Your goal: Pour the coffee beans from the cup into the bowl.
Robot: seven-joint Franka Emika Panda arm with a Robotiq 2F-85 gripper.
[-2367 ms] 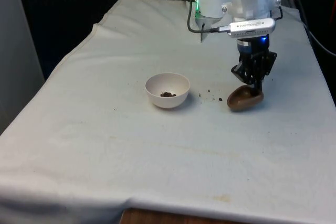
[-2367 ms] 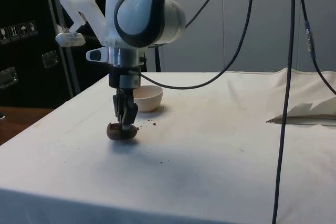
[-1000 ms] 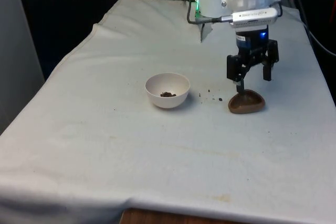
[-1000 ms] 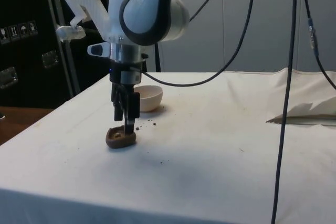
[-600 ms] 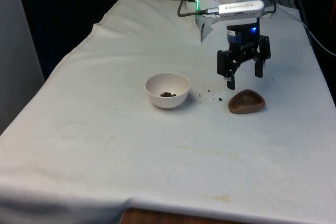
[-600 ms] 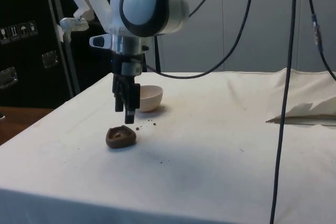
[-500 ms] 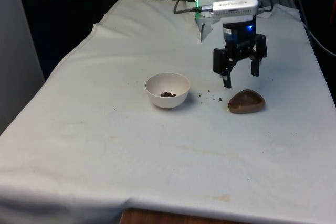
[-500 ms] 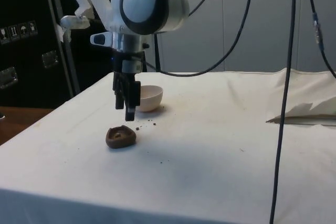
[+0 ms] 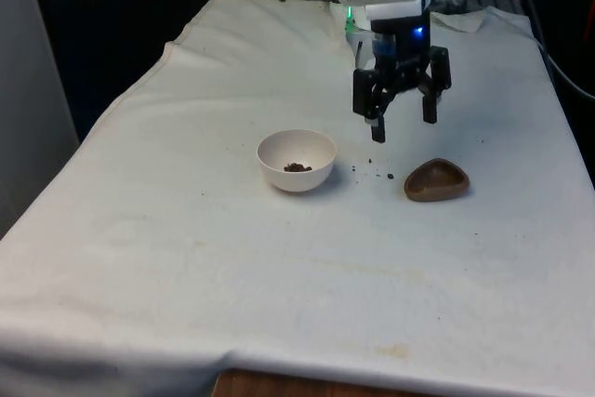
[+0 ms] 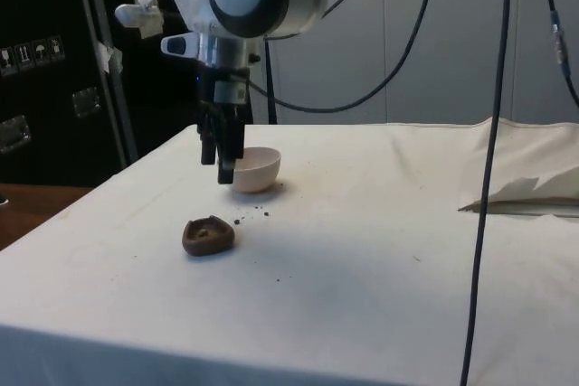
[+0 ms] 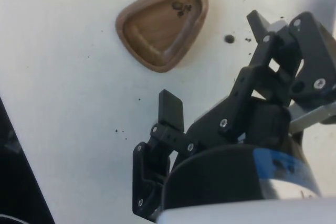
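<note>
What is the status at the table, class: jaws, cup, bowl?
Gripper open, empty, raised between bowl and cup. Brown cup upright on cloth, a few beans inside. White bowl holds beans; some spilled between them. Nothing in the way.

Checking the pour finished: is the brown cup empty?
Nearly empty: the brown cup sits upright on the cloth with a few beans left in one corner.
</note>
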